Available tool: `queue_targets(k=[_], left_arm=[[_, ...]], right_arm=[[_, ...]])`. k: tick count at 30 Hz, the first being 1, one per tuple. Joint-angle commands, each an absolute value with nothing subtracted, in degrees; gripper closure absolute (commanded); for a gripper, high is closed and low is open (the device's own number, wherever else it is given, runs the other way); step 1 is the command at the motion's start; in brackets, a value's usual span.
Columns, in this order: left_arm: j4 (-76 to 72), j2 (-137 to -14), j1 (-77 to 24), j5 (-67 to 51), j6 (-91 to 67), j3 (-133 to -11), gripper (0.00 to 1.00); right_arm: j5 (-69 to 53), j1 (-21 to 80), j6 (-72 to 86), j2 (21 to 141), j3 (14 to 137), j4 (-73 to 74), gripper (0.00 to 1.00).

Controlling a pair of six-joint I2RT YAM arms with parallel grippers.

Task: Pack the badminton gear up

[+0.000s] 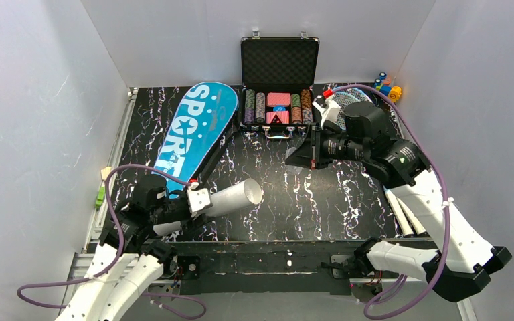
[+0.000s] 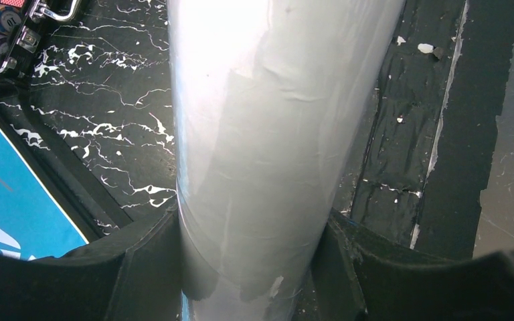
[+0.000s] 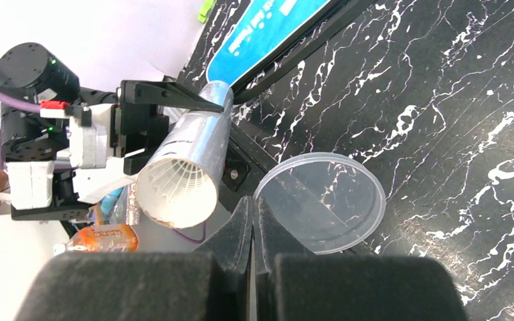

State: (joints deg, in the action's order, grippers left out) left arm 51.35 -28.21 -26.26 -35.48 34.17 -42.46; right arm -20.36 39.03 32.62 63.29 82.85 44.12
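The left gripper (image 1: 199,199) is clamped around the middle of a long white cylindrical tube (image 1: 235,195). It holds the tube over the near-left part of the black marbled table (image 1: 308,200), with the open mouth facing the other arm. A white feathered shuttlecock (image 3: 174,186) sits just inside that mouth. The right gripper (image 3: 253,224) is closed tight, pinching the rim of a clear round plastic lid (image 3: 328,200). The tube looks light, smooth and thin-walled, likely to dent or slip, so a gentle mid-body hold suits it. The lid seems flimsy, and an edge pinch leaves its face free for capping.
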Motion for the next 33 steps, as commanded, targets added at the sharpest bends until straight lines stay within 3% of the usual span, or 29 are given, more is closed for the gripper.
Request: queue_targets(k=[1,33], left_arm=[[50.05,-28.78,-26.19,-35.66,35.85,-43.05,0.82],[48.26,-26.97,-26.19,-38.77,36.59,-42.42,0.85]], right_arm=[[-24.01,39.46,31.51,61.10,85.11,44.62,0.99],[-40.86,41.71,36.53,64.66,88.18,32.14,0.99]])
